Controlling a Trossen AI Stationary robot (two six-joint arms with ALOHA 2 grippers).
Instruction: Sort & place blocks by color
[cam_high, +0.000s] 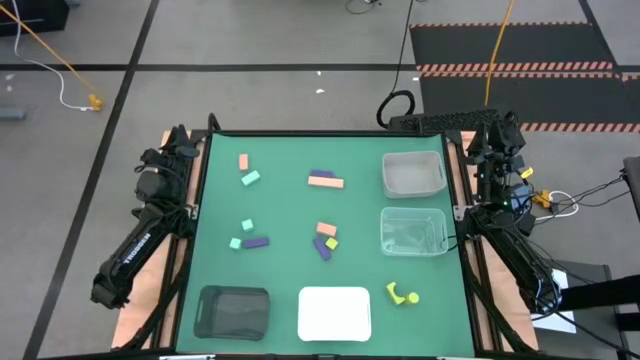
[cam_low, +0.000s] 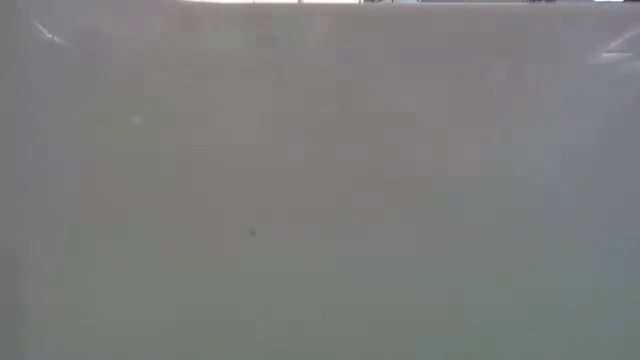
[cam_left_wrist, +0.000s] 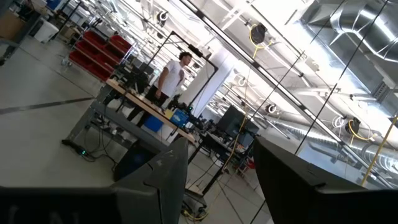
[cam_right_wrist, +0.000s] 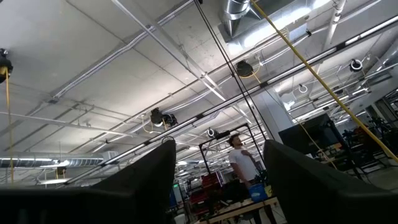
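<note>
My two arms are dark, jointed, with black cables. My left tool (cam_left_wrist: 217, 180) shows two broad dark fingers; my right tool (cam_right_wrist: 217, 180) has matching dark fingers.

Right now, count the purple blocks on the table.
3. One purple bar lies right behind a salmon bar near the table's middle. One sits left of centre beside a mint cube. One lies by the yellow cube. None looks hidden.

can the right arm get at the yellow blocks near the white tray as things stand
Probably yes. The yellow blocks lie in the open on the green table, between the white tray and the right edge. The right gripper is parked, open and empty, with nothing tall between.
</note>
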